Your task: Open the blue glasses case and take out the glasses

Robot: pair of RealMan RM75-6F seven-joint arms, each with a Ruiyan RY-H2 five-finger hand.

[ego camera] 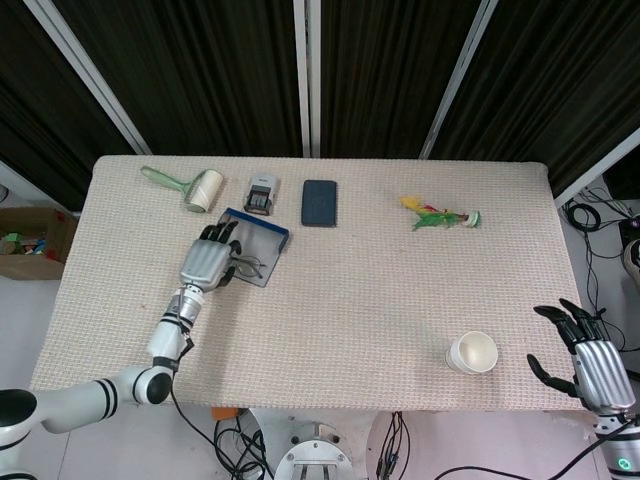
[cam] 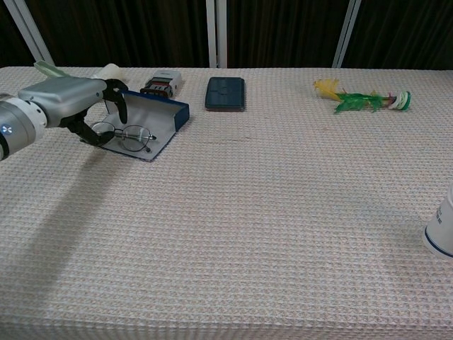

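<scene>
Left hand (cam: 67,106): fingers spread, hovering over the glasses (cam: 122,136), holding nothing.
Blue glasses case (ego camera: 252,244): lid open, at table's (cam: 233,234) 10 o'clock, glasses inside.
Right hand (ego camera: 590,358): fingers spread, empty, at 4 o'clock beside paper cup (ego camera: 472,352).

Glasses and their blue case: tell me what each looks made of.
Glasses: thin dark wire frame, apparently metal, with clear round lenses that show the lining through them. Blue glasses case: stiff, flat-sided shell with a blue outer cover, possibly leatherette or fabric over board, and a matte grey lining, perhaps felt. The left hand hovers over it, fingers curved.
</scene>
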